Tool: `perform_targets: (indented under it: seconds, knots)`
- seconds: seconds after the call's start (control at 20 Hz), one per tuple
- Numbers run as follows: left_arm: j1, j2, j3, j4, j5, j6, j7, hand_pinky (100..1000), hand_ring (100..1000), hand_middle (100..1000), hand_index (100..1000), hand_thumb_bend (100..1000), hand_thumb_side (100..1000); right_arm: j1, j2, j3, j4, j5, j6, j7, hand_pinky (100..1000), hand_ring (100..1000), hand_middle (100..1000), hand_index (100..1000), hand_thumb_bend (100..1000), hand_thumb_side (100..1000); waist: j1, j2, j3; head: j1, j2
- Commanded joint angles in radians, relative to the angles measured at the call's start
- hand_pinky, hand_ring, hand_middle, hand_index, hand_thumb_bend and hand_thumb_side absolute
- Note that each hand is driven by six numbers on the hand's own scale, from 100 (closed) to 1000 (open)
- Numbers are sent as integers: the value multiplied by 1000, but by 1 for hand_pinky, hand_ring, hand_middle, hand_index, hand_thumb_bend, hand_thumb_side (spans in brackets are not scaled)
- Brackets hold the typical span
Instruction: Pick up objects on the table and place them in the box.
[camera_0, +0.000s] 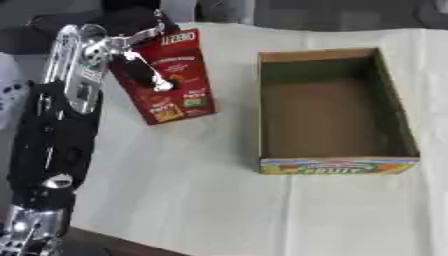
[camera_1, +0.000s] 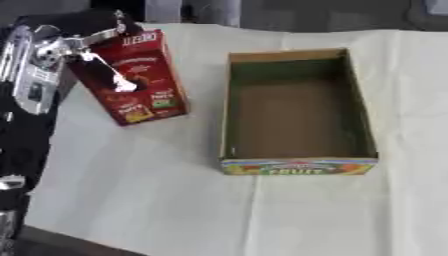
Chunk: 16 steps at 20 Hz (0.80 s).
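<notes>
Where the white cloth (camera_0: 201, 200) covers the table, an open cardboard box (camera_0: 332, 165) is seen at centre right, its interior holding nothing and its near wall printed in bright colours. To the left of the box, well apart from it, a red carton (camera_0: 179, 90) is held tilted, its top toward the far edge; whether its lower corner touches the cloth cannot be told. The left hand (camera_0: 131, 55) is seen at the carton's upper left, its fingers (camera_0: 144, 72) curled across the red front face. The black and silver left arm (camera_0: 52, 140) is seen along the left edge.
</notes>
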Motion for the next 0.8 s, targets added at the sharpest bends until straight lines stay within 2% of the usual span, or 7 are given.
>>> perform_targets:
  seconds: [0.05,0.4,0.6,0.8]
  knots:
    - [-38,59,-15,-3,115,1,45,100,119,220,469,100,328,10,-21,-3,9,9,-2,3,460,578,647,752,100,1000,-4,-18,1,-10,0]
    - [-82,77,-49,50,205,-17,1,100,122,220,471,100,315,8,-18,-2,12,21,-6,6,460,580,647,752,100,1000,-5,-26,1,-16,0]
    - [-101,95,-46,67,216,-23,-1,100,123,220,470,100,318,7,-17,-3,12,26,-10,5,459,580,647,752,100,1000,-8,-29,1,-19,0]
    - [-122,117,-32,72,235,-4,26,100,120,238,470,100,348,9,-18,-4,13,27,-9,2,459,579,647,752,100,1000,-8,-30,2,-18,0]
